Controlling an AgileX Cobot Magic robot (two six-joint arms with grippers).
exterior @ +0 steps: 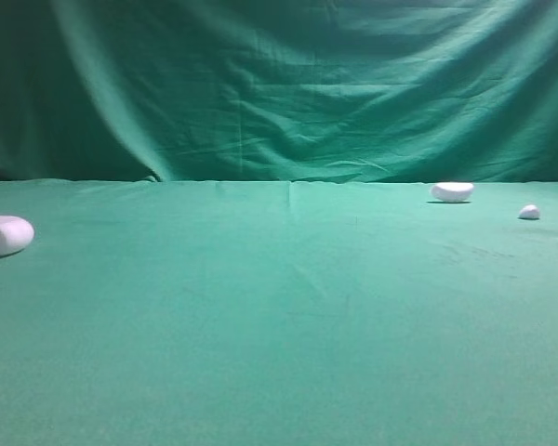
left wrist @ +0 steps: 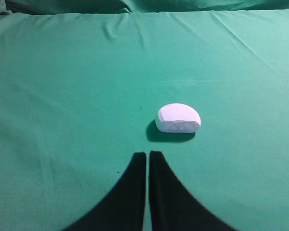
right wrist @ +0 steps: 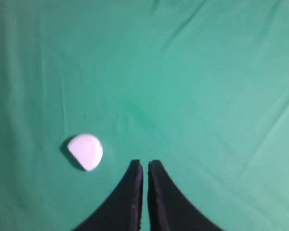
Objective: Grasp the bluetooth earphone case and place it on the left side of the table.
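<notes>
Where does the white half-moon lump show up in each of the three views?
Exterior high: the half-moon lump sits far right, near the table's back edge.
Left wrist: it lies centre, just beyond the shut left gripper.
Right wrist: not in it.
Shared landmark: the green cloth.

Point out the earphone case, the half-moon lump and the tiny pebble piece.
bluetooth earphone case (exterior: 4, 235), exterior high view, middle of its visible rounded end.
half-moon lump (left wrist: 178, 118), left wrist view, centre of its domed top.
pebble piece (exterior: 529, 213), exterior high view, its middle.
</notes>
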